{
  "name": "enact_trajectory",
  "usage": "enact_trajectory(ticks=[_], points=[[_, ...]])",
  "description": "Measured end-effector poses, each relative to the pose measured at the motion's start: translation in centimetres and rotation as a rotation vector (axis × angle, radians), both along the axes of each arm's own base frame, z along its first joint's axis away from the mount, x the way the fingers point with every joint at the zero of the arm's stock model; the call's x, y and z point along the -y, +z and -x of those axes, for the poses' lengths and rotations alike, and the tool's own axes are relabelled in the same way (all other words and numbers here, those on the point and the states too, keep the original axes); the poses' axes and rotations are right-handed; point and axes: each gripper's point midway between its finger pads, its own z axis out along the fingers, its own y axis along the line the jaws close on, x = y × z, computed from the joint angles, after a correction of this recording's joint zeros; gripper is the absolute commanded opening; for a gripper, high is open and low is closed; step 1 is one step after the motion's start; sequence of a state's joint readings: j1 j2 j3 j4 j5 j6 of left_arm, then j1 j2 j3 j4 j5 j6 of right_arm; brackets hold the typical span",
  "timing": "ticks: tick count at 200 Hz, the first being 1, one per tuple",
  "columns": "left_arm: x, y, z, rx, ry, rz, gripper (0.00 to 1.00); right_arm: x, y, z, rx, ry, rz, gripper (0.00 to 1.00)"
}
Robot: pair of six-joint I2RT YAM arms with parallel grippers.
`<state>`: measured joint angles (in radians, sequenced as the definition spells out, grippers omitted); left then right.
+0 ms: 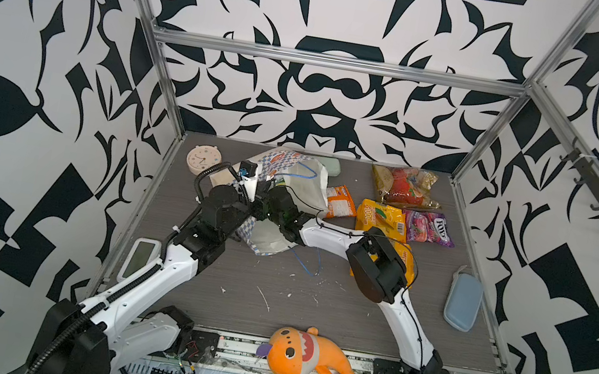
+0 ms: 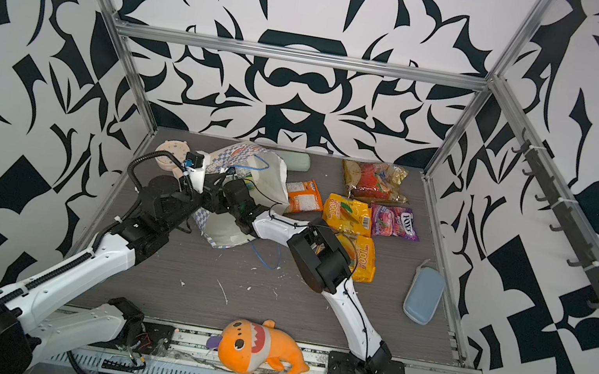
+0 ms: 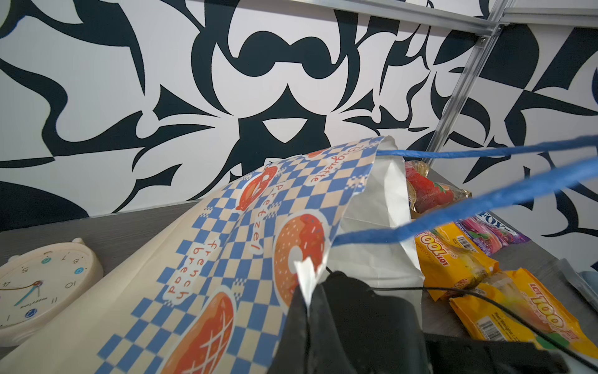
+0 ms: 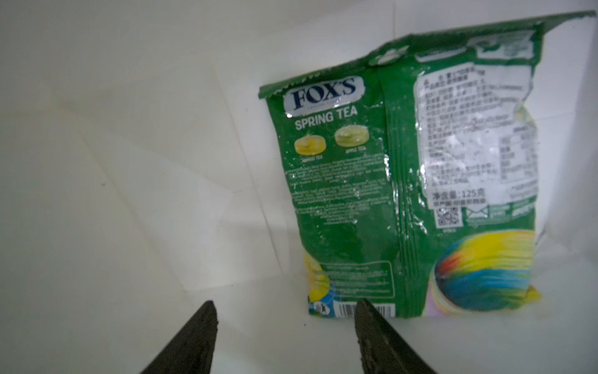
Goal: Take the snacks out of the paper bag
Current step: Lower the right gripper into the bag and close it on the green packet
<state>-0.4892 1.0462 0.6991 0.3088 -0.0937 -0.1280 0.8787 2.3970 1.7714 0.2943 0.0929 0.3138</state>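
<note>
The green packet (image 4: 404, 194) in the paper bag (image 3: 226, 226) looks light, crinkly, slippery (pinch the barcode-end seam); right gripper (image 4: 287, 302) gapes empty, left gripper (image 3: 309, 293) clamps the bag's rim

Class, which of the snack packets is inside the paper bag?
The green Fox's Spring Tea packet: it lies inside the paper bag, before the right gripper, while the other packets lie out on the table.
</note>
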Motion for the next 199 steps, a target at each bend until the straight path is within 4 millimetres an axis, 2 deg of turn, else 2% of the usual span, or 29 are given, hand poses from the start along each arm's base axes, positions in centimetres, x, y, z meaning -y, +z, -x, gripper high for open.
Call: enact_trajectory(ticks=[49,88,122,135,153,177,199], points=[[0.3,0.0,0.2,-0.004,-0.02,0.008,0.0,-0.9,-2.3,-1.8,0.057,-0.061,0.088,0.77],[0.5,0.0,0.3,-0.008,-0.029,0.016,0.0,-2.0,-1.7,-3.4,0.161,-0.187,0.174,0.77],[0.3,0.6,0.5,0.005,-0.029,0.023,0.0,-1.7,-1.4,-4.7,0.229,-0.325,0.253,0.76],[0.2,0.7,0.7,0.008,-0.029,0.024,0.0,-1.3,-1.6,-5.1,0.243,-0.361,0.292,0.74],[0.2,0.8,0.8,0.007,-0.029,0.024,0.0,-0.4,-1.7,-5.6,0.256,-0.401,0.336,0.65],[0.1,0.9,1.0,0.008,-0.029,0.024,0.0,1.0,-1.9,-6.2,0.252,-0.451,0.378,0.63],[0.0,0.9,1.1,0.01,-0.029,0.025,0.0,2.5,-1.9,-6.9,0.247,-0.494,0.409,0.55]])
